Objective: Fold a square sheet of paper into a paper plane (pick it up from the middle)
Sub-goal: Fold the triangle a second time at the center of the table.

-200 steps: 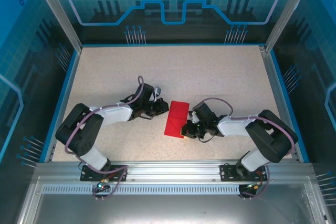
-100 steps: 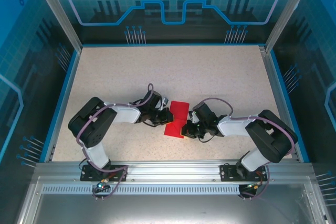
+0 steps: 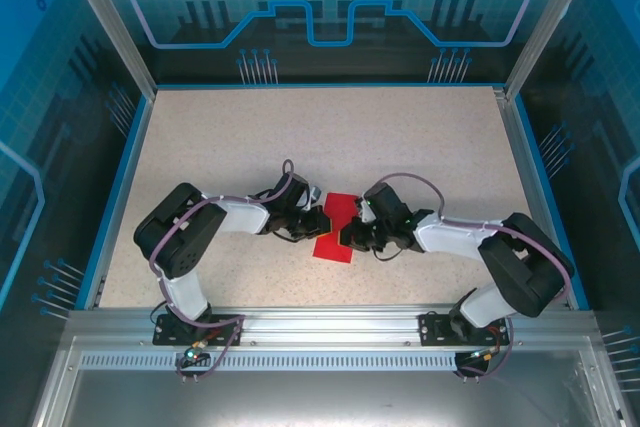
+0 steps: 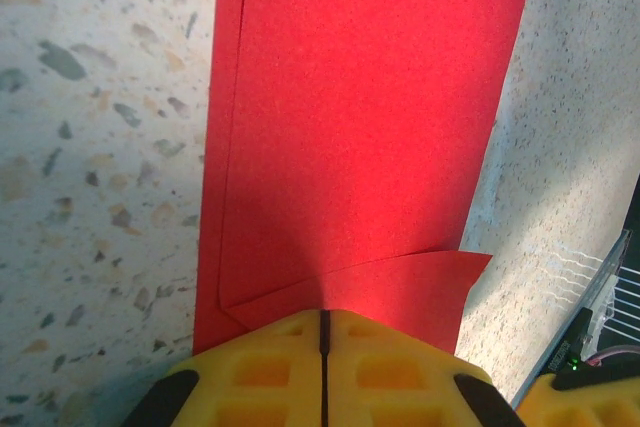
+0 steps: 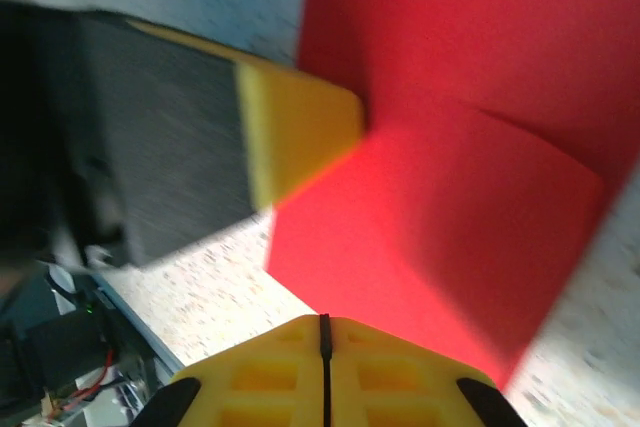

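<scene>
Lying folded on the worktop [image 3: 420, 147], the square sheet of paper [image 3: 332, 247] is flanked by the left hand [image 3: 325, 222] and right hand [image 3: 347, 239], both closed; uneven pressure could skew the crease.

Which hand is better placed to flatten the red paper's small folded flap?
Left, probably: the left hand, shut, sits at the flap on the red paper; the right hand, also shut, lies farther from it.
</scene>
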Available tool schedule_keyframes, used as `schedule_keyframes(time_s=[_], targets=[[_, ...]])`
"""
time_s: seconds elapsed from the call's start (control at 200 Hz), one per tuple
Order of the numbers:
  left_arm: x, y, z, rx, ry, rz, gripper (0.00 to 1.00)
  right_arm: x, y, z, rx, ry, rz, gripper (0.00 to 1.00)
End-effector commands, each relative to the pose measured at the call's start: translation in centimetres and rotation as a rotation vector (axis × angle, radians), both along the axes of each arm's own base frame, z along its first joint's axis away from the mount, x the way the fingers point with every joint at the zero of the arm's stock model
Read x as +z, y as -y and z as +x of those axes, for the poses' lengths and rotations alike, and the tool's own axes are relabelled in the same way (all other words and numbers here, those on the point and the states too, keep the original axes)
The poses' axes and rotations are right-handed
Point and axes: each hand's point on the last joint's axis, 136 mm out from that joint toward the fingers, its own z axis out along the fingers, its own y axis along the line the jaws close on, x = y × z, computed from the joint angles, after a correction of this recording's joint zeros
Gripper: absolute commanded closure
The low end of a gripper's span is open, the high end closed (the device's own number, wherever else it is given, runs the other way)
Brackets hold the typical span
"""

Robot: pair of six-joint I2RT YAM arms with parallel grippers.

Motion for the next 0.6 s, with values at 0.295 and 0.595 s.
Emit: schedule_keyframes(time_s=[0.295, 0.595], targets=[[-1.7, -0.8, -0.6, 0.006, -0.041, 0.062, 0.93, -2.9, -1.5, 0.8, 0.03, -0.068, -0.03, 0.94], [-1.8, -0.8, -0.8, 0.0, -0.045, 0.063, 0.93, -2.4, -0.9, 0.7, 0.018, -0.06, -0.051, 0.94]])
